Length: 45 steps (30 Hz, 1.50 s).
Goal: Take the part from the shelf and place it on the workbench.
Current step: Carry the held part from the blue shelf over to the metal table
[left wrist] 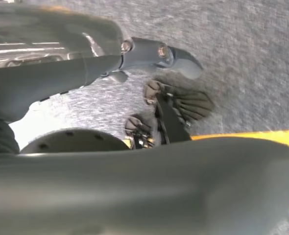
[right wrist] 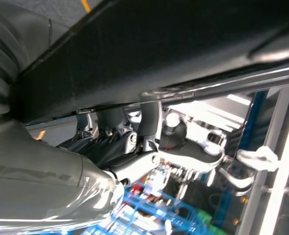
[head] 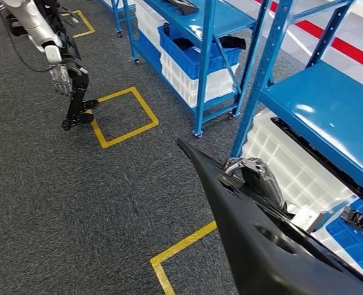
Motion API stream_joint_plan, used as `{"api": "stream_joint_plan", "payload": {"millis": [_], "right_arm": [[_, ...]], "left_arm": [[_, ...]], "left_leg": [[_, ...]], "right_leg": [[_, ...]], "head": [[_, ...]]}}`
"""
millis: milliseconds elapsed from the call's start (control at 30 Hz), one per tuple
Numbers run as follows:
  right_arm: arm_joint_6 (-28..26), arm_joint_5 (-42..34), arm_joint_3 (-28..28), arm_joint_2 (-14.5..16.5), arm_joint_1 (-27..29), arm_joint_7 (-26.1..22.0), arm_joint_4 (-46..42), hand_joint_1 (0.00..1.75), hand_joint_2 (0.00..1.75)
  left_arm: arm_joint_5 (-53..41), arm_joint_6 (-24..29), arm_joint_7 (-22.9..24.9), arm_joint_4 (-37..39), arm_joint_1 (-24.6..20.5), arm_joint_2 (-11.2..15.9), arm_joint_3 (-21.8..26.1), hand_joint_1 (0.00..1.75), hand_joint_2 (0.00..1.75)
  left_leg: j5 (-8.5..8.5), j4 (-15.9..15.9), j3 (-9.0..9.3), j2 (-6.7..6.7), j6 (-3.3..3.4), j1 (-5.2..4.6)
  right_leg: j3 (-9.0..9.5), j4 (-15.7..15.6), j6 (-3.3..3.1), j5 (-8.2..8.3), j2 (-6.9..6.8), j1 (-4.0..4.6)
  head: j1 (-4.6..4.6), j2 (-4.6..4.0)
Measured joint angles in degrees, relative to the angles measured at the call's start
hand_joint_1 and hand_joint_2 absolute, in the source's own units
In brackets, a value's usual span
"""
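Note:
A large black moulded part point(head: 263, 258) fills the lower right of the head view, its pointed end reaching out over the carpet. My right hand point(head: 254, 175) grips its upper edge with dark fingers curled over it. In the right wrist view the part point(right wrist: 154, 49) runs as a black band, with my right hand point(right wrist: 135, 152) hooked under it. My left hand point(left wrist: 61, 78) holds a curved finger over the grey carpet. A wide dark surface point(left wrist: 154, 186) lies close beside it; whether the hand holds it is unclear.
A blue shelf point(head: 328, 104) stands close on the right, over white crates point(head: 286, 160). Farther back, another blue rack point(head: 203, 24) holds a blue bin point(head: 198, 52). Another robot point(head: 63, 61) stands at the top left by a yellow floor square point(head: 123, 117). A yellow line point(head: 184, 246) marks the carpet.

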Motion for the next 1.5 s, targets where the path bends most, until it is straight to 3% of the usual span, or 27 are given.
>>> {"api": "stream_joint_plan", "payload": {"millis": [33,100,167,200,233,300,367,400,467,533,600,667,700,767,833,900,967,1000,1067,1133,1167,1200,1267,1333,1400,1467,1500], "right_arm": [[0.0,0.0,0.0,0.0,-0.2,0.1,-0.1,1.75,1.75],[0.1,0.0,0.1,-0.1,-0.4,0.3,-0.2,1.75,1.75],[0.2,0.1,0.2,-0.1,-0.5,0.5,-0.2,1.75,1.75],[0.3,0.0,0.2,-0.1,-0.5,0.6,-0.2,1.75,1.75],[0.4,0.0,0.3,-0.2,-0.7,0.8,-0.2,1.75,1.75],[0.5,0.0,0.4,-0.3,-0.9,1.1,-0.2,1.75,1.75],[0.5,0.0,0.6,-0.4,-1.1,1.2,-0.2,1.75,1.75],[0.6,0.0,0.6,-0.4,-1.2,1.3,-0.2,1.75,1.75],[0.7,-0.1,0.7,-0.5,-1.7,1.4,-0.2,1.75,1.75],[0.7,-0.1,0.9,-0.5,-2.2,1.5,-0.2,1.75,1.75],[0.7,-0.2,0.9,-0.5,-2.3,1.7,-0.3,1.75,1.75],[0.8,-0.2,1.0,-0.5,-2.3,1.9,-0.2,1.75,1.75],[0.9,-0.3,1.1,-0.5,-2.4,2.0,-0.2,1.75,1.75],[0.9,-0.3,1.3,-0.5,-2.6,2.1,-0.2,1.75,1.75],[1.0,-0.4,1.5,-0.5,-2.9,2.1,-0.2,1.75,1.75],[1.0,-0.4,1.6,-0.5,-3.0,2.2,-0.2,1.75,1.75],[1.0,-0.5,1.8,-0.5,-3.1,2.2,-0.2,1.75,1.75],[1.0,-0.6,1.9,-0.6,-3.2,2.3,-0.2,1.75,1.75],[1.0,-0.7,2.0,-0.7,-3.2,2.2,-0.2,1.75,1.75],[1.0,-0.9,2.1,-0.8,-3.0,2.3,-0.1,1.75,1.75],[0.9,-0.9,2.1,-0.9,-2.8,2.3,-0.1,1.75,1.75],[0.9,-1.0,2.2,-0.9,-2.6,2.3,0.0,1.75,1.75],[0.9,-1.0,2.2,-0.9,-2.5,2.3,0.0,1.75,1.75],[0.8,-1.0,2.3,-1.0,-2.4,2.3,0.0,1.75,1.75],[0.8,-1.0,2.2,-1.1,-2.1,2.3,0.0,1.75,1.75],[0.8,-1.1,2.3,-1.2,-2.0,2.3,-0.1,1.75,1.75],[0.7,-1.1,2.3,-1.2,-2.0,2.3,-0.1,1.75,1.75]], "left_arm": [[0.0,-0.1,-0.1,0.0,-0.1,0.0,0.0,0.0,1.75],[0.1,-0.3,-0.4,0.0,-0.4,-0.1,0.1,0.0,1.75],[0.2,-0.4,-0.5,0.0,-0.5,-0.3,0.2,0.0,1.75],[0.3,-0.4,-0.5,0.0,-0.5,-0.3,0.3,0.0,1.75],[0.4,-0.4,-0.5,0.0,-0.4,-0.3,0.3,0.0,1.75],[0.5,-0.4,-0.5,0.0,-0.4,-0.4,0.4,0.0,1.75],[0.5,-0.4,-0.4,0.0,-0.5,-0.5,0.4,0.0,1.75],[0.5,-0.3,-0.4,0.0,-0.5,-0.5,0.4,0.0,1.75],[0.6,-0.3,-0.4,0.0,-0.1,-0.7,0.4,0.0,1.75],[0.6,-0.3,-0.4,0.0,-0.1,-0.8,0.4,0.0,1.75],[0.7,-0.3,-0.4,0.0,-0.3,-1.0,0.4,0.0,1.75],[0.7,-0.4,-0.4,0.0,-0.4,-1.2,0.4,0.0,1.75],[0.7,-0.4,-0.4,0.0,-0.4,-1.3,0.4,0.0,1.75],[0.7,-0.4,-0.4,0.0,-0.2,-1.4,0.4,0.0,1.75],[0.7,-0.4,-0.4,0.0,-0.2,-1.4,0.4,0.0,1.75],[0.7,-0.4,-0.4,0.0,-0.4,-1.4,0.4,0.0,1.75],[0.7,-0.3,-0.4,0.0,-0.2,-1.4,0.5,0.0,1.75],[0.7,-0.3,-0.4,0.0,0.0,-1.4,0.5,0.0,1.75],[0.6,-0.3,-0.4,0.0,-0.1,-1.5,0.5,0.0,1.75],[0.6,-0.3,-0.3,0.0,-0.4,-1.6,0.5,0.0,1.75],[0.6,-0.3,-0.3,0.0,-0.4,-1.6,0.5,0.0,1.75],[0.5,-0.3,-0.2,0.0,-0.4,-1.7,0.5,0.0,1.75],[0.5,-0.3,-0.2,0.0,-0.3,-1.7,0.5,0.0,1.75],[0.5,-0.3,0.0,0.0,-0.3,-1.7,0.5,0.0,1.75],[0.5,-0.3,0.1,0.0,-0.3,-1.8,0.5,0.0,1.75],[0.5,-0.3,0.2,0.0,-0.1,-1.8,0.5,0.0,1.75],[0.4,-0.3,0.3,0.0,0.1,-1.9,0.5,0.0,1.75]], "left_leg": [[0.09,-0.3,0.33,-0.58,0.35,0.19],[0.02,-0.4,0.52,-1.99,0.81,0.23],[-0.09,-0.4,0.62,-3.67,0.96,0.17],[-0.16,-0.4,0.74,-4.51,0.94,0.19],[-0.26,-0.3,0.93,-5.38,0.85,0.23],[-0.6,0.0,1.02,-7.1,0.43,0.25],[-0.75,0.4,0.57,-8.65,-0.14,0.39],[-0.71,0.5,0.33,-9.36,-0.4,0.49],[-0.81,0.5,0.14,-9.99,-0.89,0.67],[-2.22,3.0,-1.0,-7.47,-1.45,0.56],[-5.13,9.6,-4.43,-3.98,-2.03,0.7],[-6.62,15.5,-7.8,-2.81,-2.39,1.07],[-5.85,15.8,-8.12,-2.62,-2.43,1.19],[-1.84,10.1,-5.62,-1.64,-2.2,1.21],[0.68,3.8,-2.57,0.81,-1.64,0.59],[0.5,1.8,-1.81,2.07,-0.97,-0.2],[0.44,1.2,-1.6,1.06,-0.27,-0.32],[0.47,0.8,-1.21,0.43,0.06,-0.2],[0.55,0.1,-0.42,-0.76,0.71,0.15],[0.42,0.0,-0.21,-2.28,1.09,0.09],[0.35,0.0,-0.12,-3.14,1.18,0.06],[0.27,0.0,0.0,-4.0,1.19,0.03],[0.02,0.1,0.48,-5.71,1.04,0.05],[-0.33,0.4,0.56,-7.32,0.66,0.11],[-0.43,0.6,0.08,-8.77,0.06,0.35],[-0.41,0.7,-0.22,-9.88,-0.6,0.65],[-0.7,1.0,-0.37,-9.19,-0.87,0.63]], "right_leg": [[-0.78,2.0,0.0,-1.29,1.84,-0.04],[-4.49,9.0,-0.18,-4.46,5.01,-0.01],[-7.93,14.2,-0.12,-5.31,5.77,0.07],[-8.32,13.8,-0.04,-4.02,5.86,0.09],[-7.66,11.3,0.04,-1.71,6.07,0.04],[-5.19,4.0,0.14,2.78,8.5,-0.28],[-3.92,0.2,-0.03,4.18,10.86,-0.45],[-3.84,0.1,-0.27,3.99,11.06,-0.38],[-3.54,-0.1,-0.93,3.89,9.64,-0.32],[-2.99,-0.3,-1.61,3.73,7.95,-0.45],[-2.5,-0.3,-2.08,3.32,6.03,-0.31],[-2.02,-0.3,-2.18,2.82,4.09,-0.18],[-1.7,-0.3,-2.13,2.54,3.23,-0.16],[-0.81,-0.3,-1.92,1.88,1.7,-0.15],[-0.13,-0.4,-1.44,1.25,0.49,0.01],[0.18,-0.6,-0.81,0.9,-0.68,0.21],[0.83,-1.0,-0.15,0.54,-1.63,0.09],[1.08,-0.8,0.03,0.08,-0.9,-0.02],[-0.39,3.1,0.04,-2.22,2.43,-0.14],[-4.74,10.6,-0.13,-5.06,5.13,-0.02],[-6.75,13.5,-0.12,-5.53,5.54,0.04],[-7.96,14.5,-0.09,-4.86,5.72,0.09],[-7.17,10.0,-0.07,-0.29,6.33,0.09],[-4.98,3.1,-0.14,3.77,9.16,-0.13],[-4.22,0.3,-0.35,4.6,11.17,-0.13],[-4.04,0.0,-0.85,4.58,10.16,0.05],[-3.81,-0.2,-1.2,4.57,9.4,0.04]], "head": [[0.04,0.0],[0.1,0.0],[0.11,0.0],[0.11,0.0],[0.11,0.0],[0.1,0.0],[0.08,0.0],[0.06,0.0],[0.05,0.0],[0.0,0.0],[-0.06,0.0],[-0.05,0.0],[-0.05,0.0],[-0.04,0.0],[-0.04,0.0],[-0.04,0.0],[-0.03,0.0],[-0.04,0.0],[0.02,0.0],[0.06,0.0],[0.06,0.0],[0.06,0.0],[0.07,0.0],[0.04,0.0],[0.01,0.0],[-0.01,0.0],[-0.02,0.0]]}}
